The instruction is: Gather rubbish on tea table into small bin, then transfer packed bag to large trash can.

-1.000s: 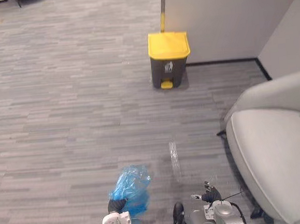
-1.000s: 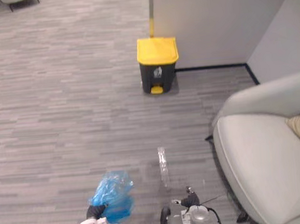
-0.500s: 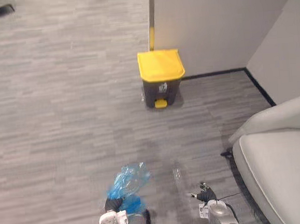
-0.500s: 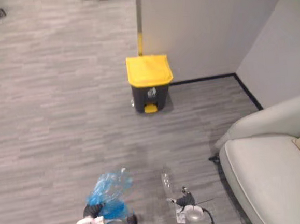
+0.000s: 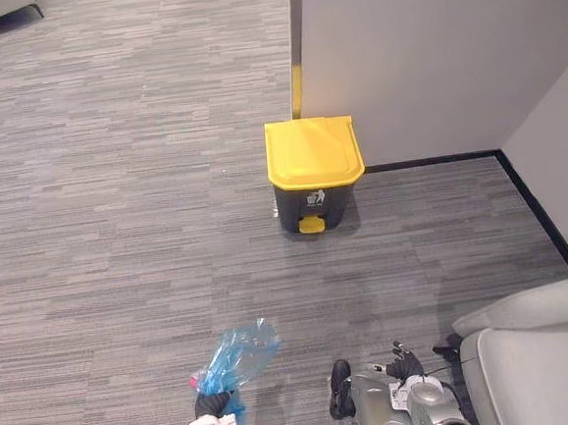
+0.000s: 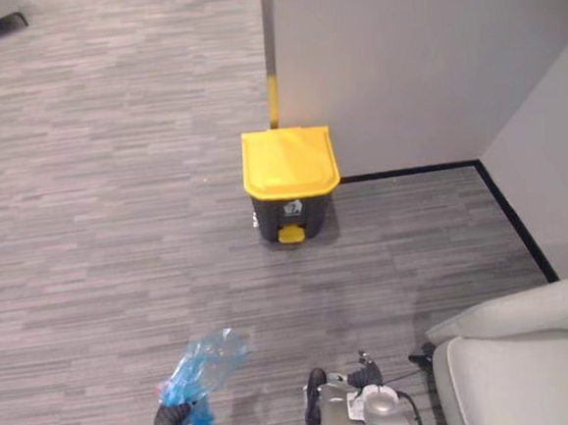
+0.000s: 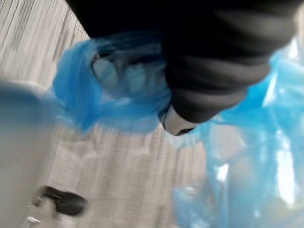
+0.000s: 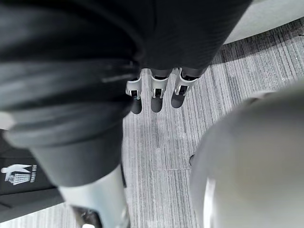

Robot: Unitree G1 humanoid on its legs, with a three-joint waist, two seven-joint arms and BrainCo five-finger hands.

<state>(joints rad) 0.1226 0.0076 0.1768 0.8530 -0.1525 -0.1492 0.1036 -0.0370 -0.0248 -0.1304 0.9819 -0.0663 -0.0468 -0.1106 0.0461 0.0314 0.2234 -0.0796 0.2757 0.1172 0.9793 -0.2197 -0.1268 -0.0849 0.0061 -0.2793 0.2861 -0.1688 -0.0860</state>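
left hand (image 5: pixel 213 405) grips blue bag (image 5: pixel 238 354) | right hand (image 5: pixel 405 365) relaxed, empty | yellow-lidded trash can (image 5: pixel 314 174) closed, well ahead

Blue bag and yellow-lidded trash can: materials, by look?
The blue bag: probably thin plastic film; translucent, glossy, crinkled, with the carpet showing through it. The trash can: looks like hard moulded plastic; smooth, matte yellow lid, dark body, yellow pedal. Painted metal cannot be ruled out.

Crumpled blue bag (image 5: pixel 238 355), neck in left hand (image 5: pixel 213 405), dark trash can (image 5: pixel 315 206) well apart, yellow lid (image 5: pixel 314 151) closed.
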